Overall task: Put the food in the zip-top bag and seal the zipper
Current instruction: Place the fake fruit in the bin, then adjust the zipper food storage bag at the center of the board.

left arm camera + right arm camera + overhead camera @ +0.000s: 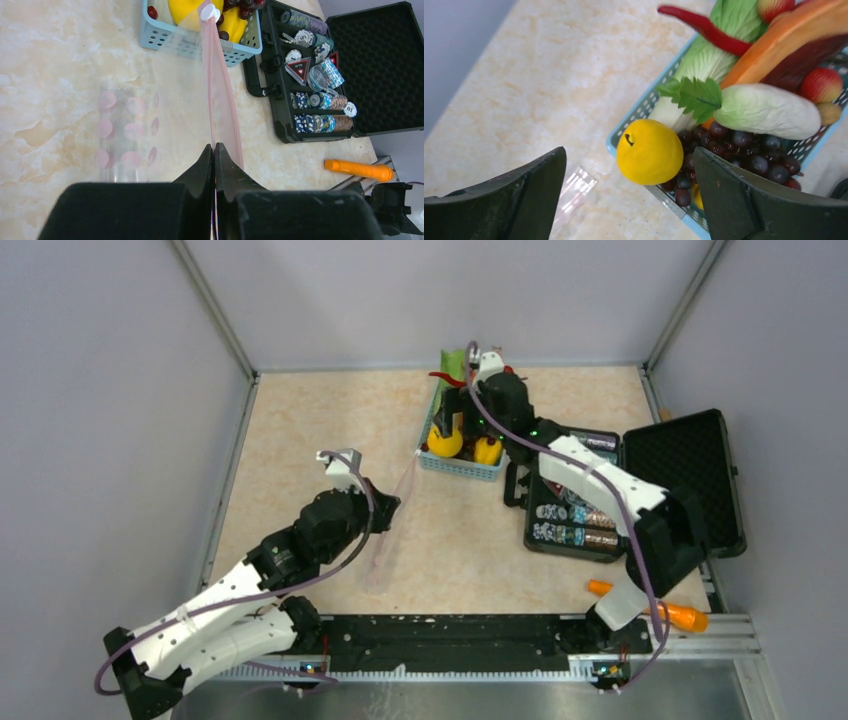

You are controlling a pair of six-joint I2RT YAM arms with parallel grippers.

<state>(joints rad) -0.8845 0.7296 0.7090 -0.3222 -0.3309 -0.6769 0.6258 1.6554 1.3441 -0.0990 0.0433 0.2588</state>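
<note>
While my left gripper (215, 150) is pinched tight on the zipper (219, 95) of the zip-top bag (127, 132), the bag's clear body hangs above the table (300, 430) at about 7 o'clock from the blue basket (460, 468). At the table's 12 o'clock my right gripper (629, 160) hangs spread wide, holding nothing. It straddles a yellow fruit (650, 151) that sits in the basket beside the dark grapes (744, 145), red chili (704, 27) and cabbage (719, 55).
</note>
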